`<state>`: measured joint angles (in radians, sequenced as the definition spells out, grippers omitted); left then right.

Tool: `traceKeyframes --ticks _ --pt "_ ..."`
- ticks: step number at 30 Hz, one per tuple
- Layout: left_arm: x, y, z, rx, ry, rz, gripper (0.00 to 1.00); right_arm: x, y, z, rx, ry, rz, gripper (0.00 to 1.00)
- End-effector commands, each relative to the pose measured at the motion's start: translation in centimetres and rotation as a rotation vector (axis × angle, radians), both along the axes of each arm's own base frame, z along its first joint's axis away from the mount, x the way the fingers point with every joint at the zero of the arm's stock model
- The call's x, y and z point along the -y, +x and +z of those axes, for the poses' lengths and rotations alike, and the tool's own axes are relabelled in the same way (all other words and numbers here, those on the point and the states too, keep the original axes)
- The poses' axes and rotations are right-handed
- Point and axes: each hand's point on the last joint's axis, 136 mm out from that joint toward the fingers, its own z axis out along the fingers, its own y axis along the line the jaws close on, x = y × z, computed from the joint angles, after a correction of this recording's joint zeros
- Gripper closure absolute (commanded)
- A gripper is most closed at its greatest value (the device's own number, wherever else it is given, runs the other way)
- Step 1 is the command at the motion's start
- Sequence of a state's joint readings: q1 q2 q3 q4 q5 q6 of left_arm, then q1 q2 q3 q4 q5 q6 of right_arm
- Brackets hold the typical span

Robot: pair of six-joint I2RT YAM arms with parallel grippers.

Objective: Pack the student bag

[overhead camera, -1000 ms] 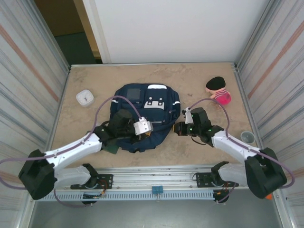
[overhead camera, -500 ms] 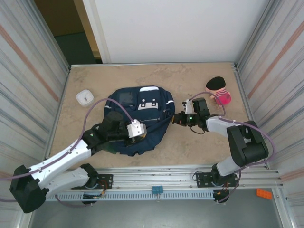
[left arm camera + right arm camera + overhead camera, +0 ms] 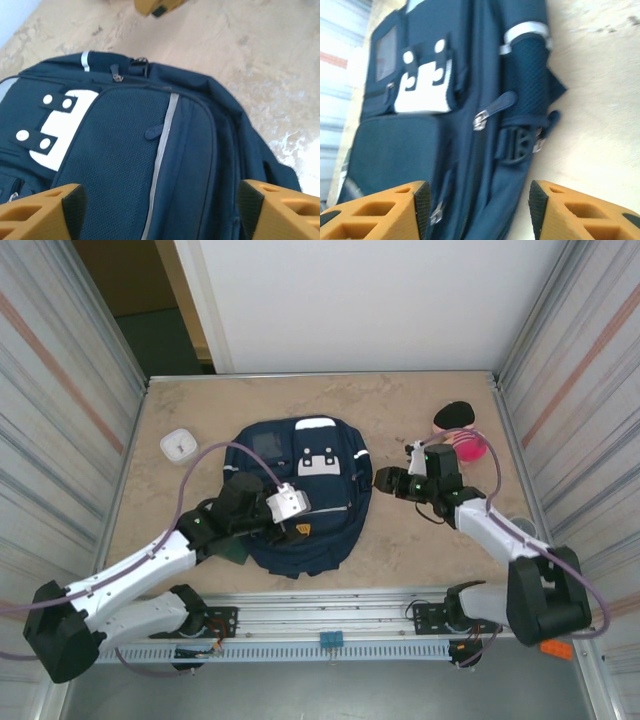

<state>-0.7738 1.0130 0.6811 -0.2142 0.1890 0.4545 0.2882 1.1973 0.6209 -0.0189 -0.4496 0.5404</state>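
Bench [image 3: 400,410]: mottled tan, stone-look surface with pale blotches and a metal edge around it. Corrugated metal walls [image 3: 60,410] close you in left and right. A plain white panel [image 3: 370,300] stands behind the far edge, with a dark opening [image 3: 150,310] to its left. A slotted aluminium rail [image 3: 330,615] runs along the near edge and carries both arm bases.

Bag [image 3: 305,495]: lies flat at mid-bench, slightly left of centre, front face up. The white patch and grey square sit toward its far end.

Left end effector [image 3: 300,528]: hovers over the near half of the bag. Your left wrist view shows the orange fingers spread wide with nothing held between them, only the mesh pocket and a pale stripe below.

Right end effector [image 3: 380,480]: just beside the bag's right edge, pointing at it. Its fingers are parted and grip nothing; your right wrist view looks along the side pocket, a zip pull and a buckle.

Also on the bench: a small white box [image 3: 178,445] left of the bag, well apart from it, and a pink toy [image 3: 460,435] with a black top near the far right corner.
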Motion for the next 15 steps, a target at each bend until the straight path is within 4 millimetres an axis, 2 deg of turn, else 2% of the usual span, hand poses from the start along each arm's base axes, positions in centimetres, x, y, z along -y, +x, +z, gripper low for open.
traceKeyframes --ticks 1,4,8,15 --pt "-0.8 0.8 -1.9 0.014 0.149 0.019 0.11 -0.5 -3.7 -1.6 -0.085 -0.026 0.021 0.44" --pt "-0.6 1.6 -3.8 0.041 0.250 0.018 0.08 -1.5 -5.7 -1.5 -0.102 0.021 0.031 0.42" --pt "0.2 2.4 -5.0 0.042 0.296 -0.005 0.07 -1.9 -7.7 -1.4 -0.122 0.040 0.042 0.40" --pt "1.4 2.5 -6.6 0.037 0.319 -0.064 0.07 -1.3 -8.8 -2.2 -0.134 0.035 0.018 0.38"
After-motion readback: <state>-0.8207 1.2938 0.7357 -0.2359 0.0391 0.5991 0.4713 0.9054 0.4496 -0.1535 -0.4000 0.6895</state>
